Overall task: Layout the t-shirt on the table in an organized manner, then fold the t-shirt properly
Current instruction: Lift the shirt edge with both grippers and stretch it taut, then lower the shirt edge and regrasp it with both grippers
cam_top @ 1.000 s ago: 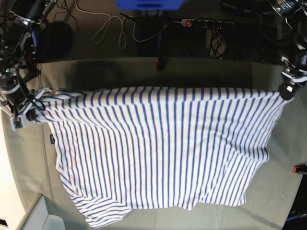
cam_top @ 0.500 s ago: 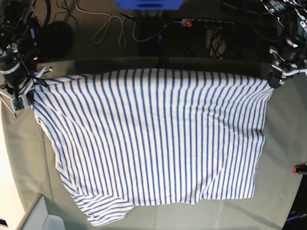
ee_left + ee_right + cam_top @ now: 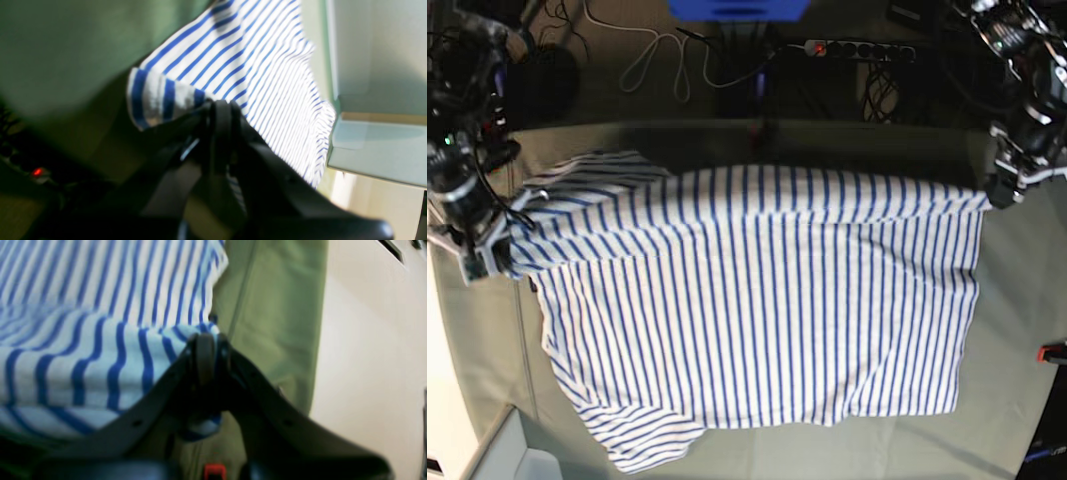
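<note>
Pinching t-shirt (image 3: 757, 300) corners: left end effector (image 3: 999, 192), right end effector (image 3: 489, 245); over table (image 3: 1017, 300).

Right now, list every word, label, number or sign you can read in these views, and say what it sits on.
None can be read.
The t-shirt bears only blue stripes; no print shows.
A small dark tag at the t-shirt's edge by the right gripper is too small to read.
The power strip beyond the table shows a red light, no legible markings.

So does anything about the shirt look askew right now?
Yes: the t-shirt isn't flat. Its corner near the right gripper is bunched and folded over, and a sleeve sticks out crumpled at the near edge.
</note>
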Robot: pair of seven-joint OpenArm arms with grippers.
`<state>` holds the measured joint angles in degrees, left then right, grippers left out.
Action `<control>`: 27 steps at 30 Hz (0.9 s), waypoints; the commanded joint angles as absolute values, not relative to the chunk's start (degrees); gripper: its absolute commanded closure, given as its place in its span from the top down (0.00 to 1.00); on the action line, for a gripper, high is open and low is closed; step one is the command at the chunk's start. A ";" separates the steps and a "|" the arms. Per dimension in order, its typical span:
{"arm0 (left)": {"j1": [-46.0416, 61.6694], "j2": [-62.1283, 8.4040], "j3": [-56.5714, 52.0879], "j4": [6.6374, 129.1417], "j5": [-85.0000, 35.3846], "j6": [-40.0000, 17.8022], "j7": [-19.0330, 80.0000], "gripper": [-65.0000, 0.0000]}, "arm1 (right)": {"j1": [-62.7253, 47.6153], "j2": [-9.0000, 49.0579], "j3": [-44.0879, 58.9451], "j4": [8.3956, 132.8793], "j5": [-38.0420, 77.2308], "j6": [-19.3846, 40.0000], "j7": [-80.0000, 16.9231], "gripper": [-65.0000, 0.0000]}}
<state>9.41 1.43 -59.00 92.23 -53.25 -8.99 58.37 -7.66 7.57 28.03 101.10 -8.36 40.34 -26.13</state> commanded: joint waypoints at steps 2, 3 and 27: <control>7.52 -0.84 -57.01 90.59 -54.29 -9.01 57.89 0.01 | -3.74 8.48 28.53 97.80 -8.48 40.00 -25.10 0.00; 6.73 -1.89 -55.69 89.10 -54.29 -9.01 57.89 0.01 | -2.24 8.48 28.53 95.60 -8.48 40.00 -25.10 0.00; 7.16 -7.78 -47.69 80.66 -57.10 -9.63 57.27 0.70 | -2.15 1.80 39.52 100.35 -16.66 40.00 -24.57 0.55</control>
